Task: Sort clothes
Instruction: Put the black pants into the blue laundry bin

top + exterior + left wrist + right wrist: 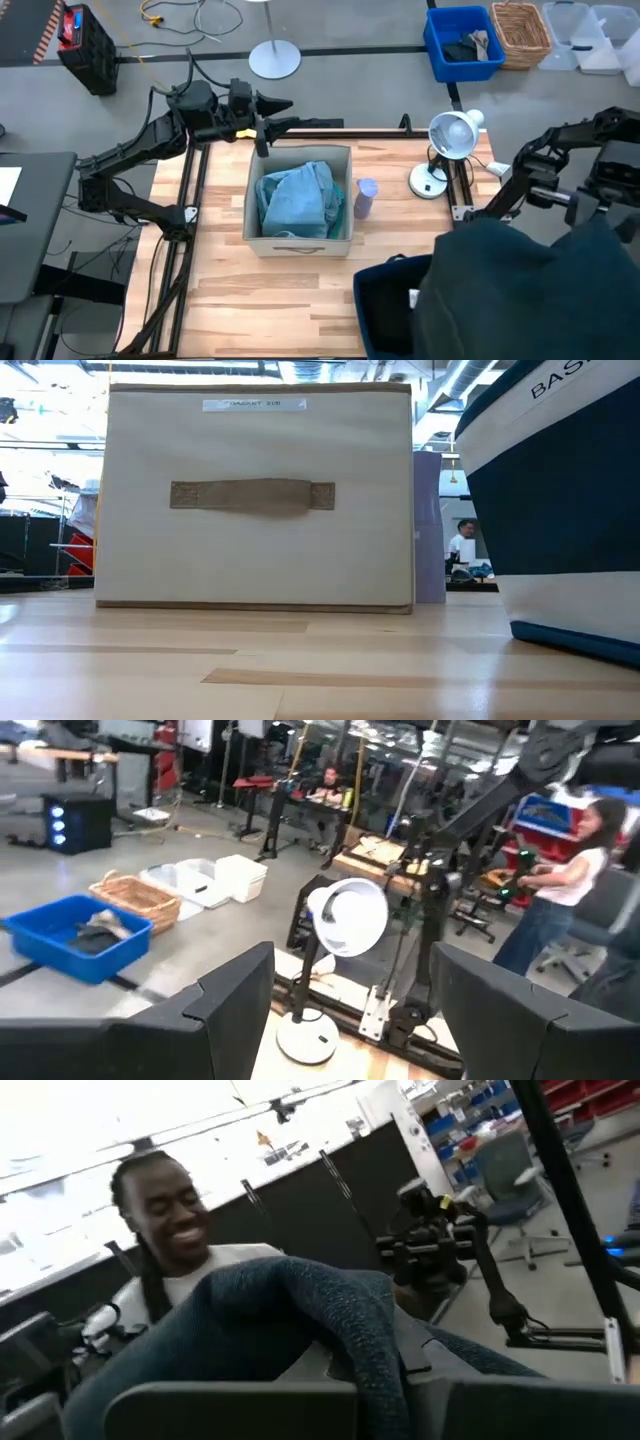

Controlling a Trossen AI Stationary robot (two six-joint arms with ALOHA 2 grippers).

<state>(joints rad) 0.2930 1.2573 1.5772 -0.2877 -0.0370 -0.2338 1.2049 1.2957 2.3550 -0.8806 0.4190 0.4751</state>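
A beige fabric box stands mid-table and holds pale blue-grey and turquoise clothes. In the low view its handled front wall fills about half the frame's width. My left gripper hovers open and level above the box's far edge, with nothing between its fingers. My right gripper is at the table's right side, raised high and shut on a dark green garment. The garment spreads out above the dark navy bin and hides the gripper's fingertips from above. My right gripper has a bunched fold of the dark green garment between its two fingers. The cloth humps up over the fingers and falls to both sides, slack. It is lifted clear of the table; which part of the garment this is, I cannot tell.
A purple container stands against the box's right side. A white desk lamp is at the far right corner. The navy bin takes the near right. A person shows behind the right arm. A blue crate and a wicker basket sit on the floor beyond.
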